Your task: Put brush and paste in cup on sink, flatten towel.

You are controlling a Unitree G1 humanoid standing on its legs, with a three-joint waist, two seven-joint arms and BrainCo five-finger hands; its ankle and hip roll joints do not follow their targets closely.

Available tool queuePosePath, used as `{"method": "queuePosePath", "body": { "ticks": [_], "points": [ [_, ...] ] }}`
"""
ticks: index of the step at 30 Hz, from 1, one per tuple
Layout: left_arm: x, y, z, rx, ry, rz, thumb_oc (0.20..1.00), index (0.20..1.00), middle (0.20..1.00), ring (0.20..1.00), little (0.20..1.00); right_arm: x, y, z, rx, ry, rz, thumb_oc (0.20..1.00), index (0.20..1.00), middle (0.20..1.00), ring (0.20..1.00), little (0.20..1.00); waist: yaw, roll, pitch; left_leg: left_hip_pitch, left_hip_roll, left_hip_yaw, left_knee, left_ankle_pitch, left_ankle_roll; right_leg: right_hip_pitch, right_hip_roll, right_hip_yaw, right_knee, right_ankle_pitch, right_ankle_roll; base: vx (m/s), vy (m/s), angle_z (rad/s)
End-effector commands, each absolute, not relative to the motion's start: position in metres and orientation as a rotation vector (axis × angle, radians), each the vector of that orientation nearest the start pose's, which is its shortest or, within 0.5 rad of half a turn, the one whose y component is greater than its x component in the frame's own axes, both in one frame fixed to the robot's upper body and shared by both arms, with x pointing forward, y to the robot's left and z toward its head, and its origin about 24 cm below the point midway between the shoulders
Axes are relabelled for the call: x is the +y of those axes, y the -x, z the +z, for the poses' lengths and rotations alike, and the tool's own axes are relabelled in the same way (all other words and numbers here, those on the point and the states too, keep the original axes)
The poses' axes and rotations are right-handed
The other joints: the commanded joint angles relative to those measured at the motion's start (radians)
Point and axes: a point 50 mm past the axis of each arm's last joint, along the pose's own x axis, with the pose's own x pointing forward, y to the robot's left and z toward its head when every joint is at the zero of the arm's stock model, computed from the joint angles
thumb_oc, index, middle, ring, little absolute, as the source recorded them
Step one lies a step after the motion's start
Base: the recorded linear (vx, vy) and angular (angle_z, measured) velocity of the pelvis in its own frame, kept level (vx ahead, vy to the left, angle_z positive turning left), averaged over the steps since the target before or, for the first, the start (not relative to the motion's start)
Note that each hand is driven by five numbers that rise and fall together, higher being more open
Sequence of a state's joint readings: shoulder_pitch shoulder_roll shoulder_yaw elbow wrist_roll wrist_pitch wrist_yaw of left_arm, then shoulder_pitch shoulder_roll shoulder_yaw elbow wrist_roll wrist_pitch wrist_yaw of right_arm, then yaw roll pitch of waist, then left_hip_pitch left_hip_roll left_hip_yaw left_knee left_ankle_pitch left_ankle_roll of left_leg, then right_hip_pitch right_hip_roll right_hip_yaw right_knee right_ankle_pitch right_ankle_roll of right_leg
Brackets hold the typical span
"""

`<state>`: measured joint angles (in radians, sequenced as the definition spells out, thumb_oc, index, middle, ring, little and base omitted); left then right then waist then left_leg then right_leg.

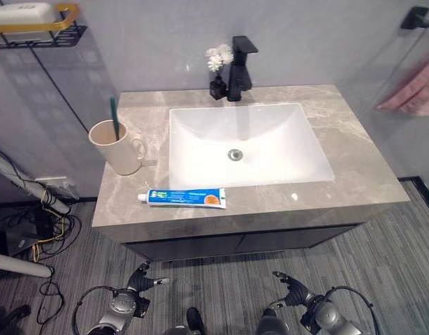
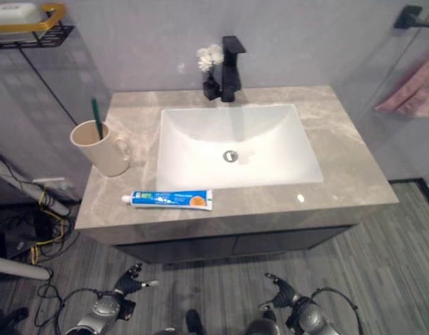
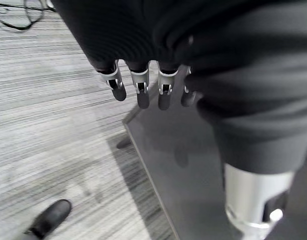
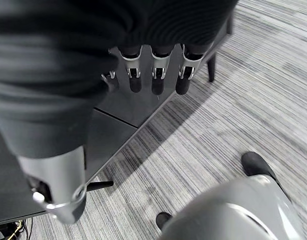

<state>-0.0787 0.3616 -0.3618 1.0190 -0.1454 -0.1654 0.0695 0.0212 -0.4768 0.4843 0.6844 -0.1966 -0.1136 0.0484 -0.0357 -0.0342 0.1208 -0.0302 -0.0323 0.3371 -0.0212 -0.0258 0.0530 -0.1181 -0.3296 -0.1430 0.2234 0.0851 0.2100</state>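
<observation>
A cream cup (image 1: pixel 118 147) stands on the left of the grey stone counter (image 1: pixel 354 150), with a green toothbrush (image 1: pixel 114 118) upright inside it. A blue and white toothpaste tube (image 1: pixel 186 198) lies flat near the counter's front edge, right of the cup. A pink towel (image 1: pixel 413 91) hangs crumpled at the far right, beyond the counter. My left hand (image 1: pixel 136 285) and right hand (image 1: pixel 293 287) hang low in front of the cabinet, well below the counter. Both are open and hold nothing, with the left fingers (image 3: pixel 142 91) and the right fingers (image 4: pixel 156 80) relaxed.
A white basin (image 1: pixel 270 132) is sunk into the counter's middle. Behind it stand a black tap (image 1: pixel 239 68) and a small black vase of white flowers (image 1: pixel 218 70). A wire shelf with a soap dish (image 1: pixel 33 24) hangs top left. Loose cables (image 1: pixel 33 237) lie on the floor at left.
</observation>
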Motion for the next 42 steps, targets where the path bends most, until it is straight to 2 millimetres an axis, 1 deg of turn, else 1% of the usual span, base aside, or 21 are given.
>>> {"method": "queuePosePath", "body": {
  "ticks": [1, 2, 3, 4, 5, 6, 7, 8, 10, 11, 15, 22, 23, 25, 26, 27, 30, 32, 35, 38, 42],
  "points": [
    [0.235, -0.175, -0.116, 0.757, -0.404, -0.056, 1.000, 1.000, 1.000, 1.000, 1.000, -0.219, -0.186, -0.090, 0.598, 0.865, 0.519, 1.000, 1.000, 1.000, 1.000, 1.000, 0.004, 0.005, 0.030, -0.037, 0.068, -0.047, 0.030, 0.050, -0.039, 0.046, 0.002, 0.014, 0.081, 0.261, 0.020, 0.04, 0.123, -0.18],
    [0.235, -0.173, -0.117, 0.765, -0.415, -0.073, 1.000, 1.000, 1.000, 1.000, 1.000, -0.220, -0.185, -0.090, 0.601, 0.883, 0.532, 1.000, 1.000, 1.000, 1.000, 1.000, 0.005, 0.006, 0.033, -0.029, 0.072, -0.049, 0.023, 0.050, -0.038, 0.042, 0.024, 0.008, 0.095, 0.237, 0.017, 0.07, 0.093, -0.23],
    [0.235, -0.171, -0.119, 0.781, -0.439, -0.091, 1.000, 1.000, 1.000, 1.000, 1.000, -0.221, -0.184, -0.092, 0.612, 0.890, 0.538, 1.000, 1.000, 1.000, 1.000, 1.000, -0.005, 0.007, 0.038, -0.011, 0.075, -0.056, 0.009, 0.050, -0.037, 0.018, 0.077, 0.029, 0.112, 0.180, 0.006, 0.06, 0.051, -0.16],
    [0.235, -0.171, -0.119, 0.781, -0.439, -0.091, 1.000, 1.000, 1.000, 1.000, 1.000, -0.221, -0.184, -0.092, 0.612, 0.890, 0.538, 1.000, 1.000, 1.000, 1.000, 1.000, -0.005, 0.007, 0.038, -0.011, 0.075, -0.056, 0.009, 0.050, -0.037, 0.018, 0.077, 0.029, 0.112, 0.180, 0.006, 0.10, 0.037, -0.02],
    [0.237, -0.168, -0.120, 0.792, -0.455, -0.092, 1.000, 1.000, 1.000, 1.000, 1.000, -0.222, -0.181, -0.095, 0.630, 0.883, 0.531, 1.000, 1.000, 1.000, 1.000, 1.000, -0.011, 0.011, 0.040, 0.007, 0.090, -0.057, -0.013, 0.059, -0.045, -0.045, 0.151, 0.033, 0.076, 0.062, -0.022, 0.09, -0.032, -0.04],
    [0.239, -0.168, -0.120, 0.795, -0.455, -0.078, 1.000, 1.000, 1.000, 1.000, 1.000, -0.220, -0.184, -0.094, 0.617, 0.881, 0.534, 1.000, 1.000, 1.000, 1.000, 1.000, -0.004, -0.001, 0.044, 0.021, 0.092, -0.049, -0.020, 0.055, -0.054, -0.037, 0.128, -0.018, 0.010, 0.057, -0.019, 0.09, -0.033, -0.09],
    [0.239, -0.168, -0.120, 0.795, -0.455, -0.078, 1.000, 1.000, 1.000, 1.000, 1.000, -0.220, -0.184, -0.094, 0.617, 0.882, 0.534, 1.000, 1.000, 1.000, 1.000, 1.000, -0.005, 0.000, 0.045, 0.023, 0.092, -0.050, -0.020, 0.056, -0.054, -0.035, 0.128, -0.018, 0.009, 0.057, -0.019, 0.11, -0.237, -0.01],
    [0.238, -0.172, -0.120, 0.794, -0.473, -0.071, 1.000, 1.000, 1.000, 1.000, 1.000, -0.216, -0.190, -0.091, 0.596, 0.886, 0.542, 1.000, 1.000, 1.000, 1.000, 1.000, -0.009, -0.021, 0.048, 0.030, 0.108, -0.071, -0.010, 0.042, -0.078, -0.044, 0.106, -0.020, -0.132, 0.083, -0.004, 0.07, -0.196, 0.00],
    [0.238, -0.173, -0.120, 0.794, -0.473, -0.071, 1.000, 1.000, 1.000, 1.000, 1.000, -0.216, -0.190, -0.091, 0.595, 0.886, 0.542, 1.000, 1.000, 1.000, 1.000, 1.000, -0.010, -0.022, 0.046, 0.025, 0.107, -0.070, -0.009, 0.044, -0.078, -0.047, 0.106, -0.020, -0.135, 0.087, -0.005, 0.05, -0.184, 0.21],
    [0.233, -0.170, -0.123, 0.804, -0.449, -0.068, 1.000, 1.000, 1.000, 1.000, 1.000, -0.207, -0.189, -0.095, 0.596, 0.903, 0.590, 1.000, 1.000, 1.000, 1.000, 1.000, 0.008, -0.044, 0.032, 0.033, 0.123, -0.083, 0.003, 0.051, -0.095, 0.008, 0.129, -0.010, -0.179, 0.055, -0.015, 0.04, -0.173, 0.48],
    [0.219, -0.168, -0.125, 0.778, -0.520, -0.184, 1.000, 1.000, 1.000, 1.000, 1.000, -0.212, -0.190, -0.088, 0.563, 0.939, 0.604, 1.000, 1.000, 1.000, 1.000, 1.000, 0.005, -0.040, -0.003, 0.058, 0.142, -0.085, -0.028, 0.071, -0.118, 0.063, 0.156, -0.027, -0.231, 0.050, -0.022, 0.08, -0.161, 0.23],
    [0.220, -0.167, -0.119, 0.736, -0.623, -0.289, 1.000, 1.000, 1.000, 1.000, 1.000, -0.234, -0.180, -0.096, 0.643, 0.972, 0.539, 1.000, 1.000, 1.000, 1.000, 1.000, 0.008, -0.010, -0.034, 0.084, 0.171, -0.104, -0.063, 0.104, -0.149, 0.127, 0.182, -0.065, -0.283, 0.039, -0.035, 0.05, -0.095, 0.10],
    [0.221, -0.170, -0.109, 0.672, -0.685, -0.369, 1.000, 1.000, 1.000, 1.000, 1.000, -0.243, -0.177, -0.097, 0.675, 0.947, 0.499, 1.000, 1.000, 1.000, 1.000, 1.000, 0.008, 0.002, -0.037, 0.083, 0.173, -0.110, -0.066, 0.109, -0.154, 0.131, 0.183, -0.069, -0.288, 0.040, -0.035, 0.01, -0.035, 0.07],
    [0.222, -0.171, -0.103, 0.641, -0.706, -0.410, 1.000, 1.000, 1.000, 1.000, 1.000, -0.246, -0.177, -0.095, 0.674, 0.936, 0.490, 1.000, 1.000, 1.000, 1.000, 1.000, 0.007, 0.006, -0.038, 0.082, 0.175, -0.112, -0.066, 0.109, -0.156, 0.132, 0.183, -0.072, -0.290, 0.040, -0.035, 0.00, -0.011, 0.04],
    [0.225, -0.170, -0.093, 0.601, -0.727, -0.479, 1.000, 1.000, 1.000, 1.000, 1.000, -0.251, -0.174, -0.095, 0.687, 0.923, 0.474, 1.000, 1.000, 1.000, 1.000, 1.000, 0.008, 0.014, -0.041, 0.082, 0.176, -0.113, -0.066, 0.109, -0.159, 0.136, 0.182, -0.074, -0.296, 0.042, -0.033, 0.02, 0.017, 0.04],
    [0.236, -0.170, -0.072, 0.543, -0.744, -0.541, 1.000, 1.000, 1.000, 1.000, 1.000, -0.261, -0.170, -0.095, 0.720, 0.924, 0.462, 1.000, 1.000, 1.000, 1.000, 1.000, 0.011, 0.028, -0.045, 0.083, 0.177, -0.113, -0.066, 0.108, -0.162, 0.140, 0.178, -0.079, -0.300, 0.046, -0.029, 0.00, 0.000, 0.00],
    [0.244, -0.167, -0.058, 0.528, -0.747, -0.586, 1.000, 1.000, 1.000, 1.000, 1.000, -0.263, -0.167, -0.096, 0.737, 0.922, 0.474, 1.000, 1.000, 1.000, 1.000, 1.000, 0.010, 0.030, -0.049, 0.085, 0.176, -0.112, -0.066, 0.107, -0.164, 0.143, 0.175, -0.083, -0.301, 0.047, -0.027, 0.00, 0.000, 0.00],
    [0.257, -0.168, -0.015, 0.460, -0.730, -0.668, 1.000, 1.000, 1.000, 1.000, 1.000, -0.272, -0.163, -0.094, 0.774, 0.924, 0.495, 1.000, 1.000, 1.000, 1.000, 1.000, 0.011, 0.044, -0.055, 0.091, 0.173, -0.116, -0.066, 0.102, -0.167, 0.149, 0.170, -0.084, -0.301, 0.052, -0.023, 0.03, 0.035, 0.04],
    [0.252, -0.169, 0.018, 0.395, -0.633, -0.737, 1.000, 1.000, 1.000, 1.000, 1.000, -0.281, -0.156, -0.097, 0.838, 0.961, 0.531, 1.000, 1.000, 1.000, 1.000, 1.000, 0.015, 0.053, -0.061, 0.090, 0.171, -0.124, -0.066, 0.101, -0.170, 0.154, 0.165, -0.087, -0.301, 0.054, -0.021, 0.02, 0.017, 0.15],
    [0.230, -0.168, 0.053, 0.311, -0.457, -0.842, 1.000, 1.000, 1.000, 1.000, 1.000, -0.292, -0.139, -0.112, 0.977, 0.966, 0.510, 1.000, 1.000, 1.000, 1.000, 1.000, 0.024, 0.057, -0.073, 0.089, 0.166, -0.134, -0.066, 0.100, -0.171, 0.163, 0.160, -0.098, -0.305, 0.054, -0.020, 0.03, 0.002, 0.15],
    [0.199, -0.176, 0.087, 0.176, -0.357, -0.993, 1.000, 1.000, 1.000, 1.000, 1.000, -0.286, -0.121, -0.131, 1.092, 0.921, 0.464, 1.000, 1.000, 1.000, 1.000, 1.000, 0.027, 0.059, -0.083, 0.089, 0.165, -0.136, -0.066, 0.100, -0.174, 0.168, 0.158, -0.103, -0.308, 0.056, -0.019, 0.00, -0.009, 0.13]
  ]
}}
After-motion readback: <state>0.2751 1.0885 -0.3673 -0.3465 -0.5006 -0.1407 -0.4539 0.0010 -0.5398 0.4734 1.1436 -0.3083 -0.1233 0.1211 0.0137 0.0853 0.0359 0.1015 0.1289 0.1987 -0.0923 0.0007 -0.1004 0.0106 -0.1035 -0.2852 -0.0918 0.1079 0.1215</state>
